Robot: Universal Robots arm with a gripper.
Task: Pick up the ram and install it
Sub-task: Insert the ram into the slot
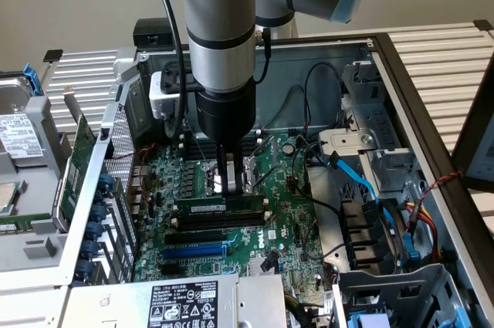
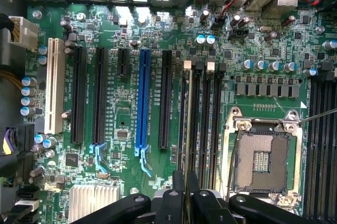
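Note:
The ram [image 1: 207, 207], a narrow green stick with a white label, stands upright along the black memory slots [image 1: 220, 225] in front of the CPU socket on the motherboard. My gripper [image 1: 229, 187] comes straight down onto its top edge, shut on the ram near its middle. In the wrist view the ram [image 2: 187, 124] appears edge-on as a thin line running up from between my black fingers [image 2: 179, 200], lying over the memory slots [image 2: 206, 118] beside the CPU socket [image 2: 261, 161]. Whether the stick is fully seated in its slot I cannot tell.
The open computer case holds a blue expansion slot [image 1: 194, 251], a power supply [image 1: 181, 302] at the front, and blue cables [image 1: 361, 181] by the drive bays on the exterior view's right. A green card [image 1: 75, 164] and a hard drive [image 1: 19, 133] sit outside the case on the exterior view's left.

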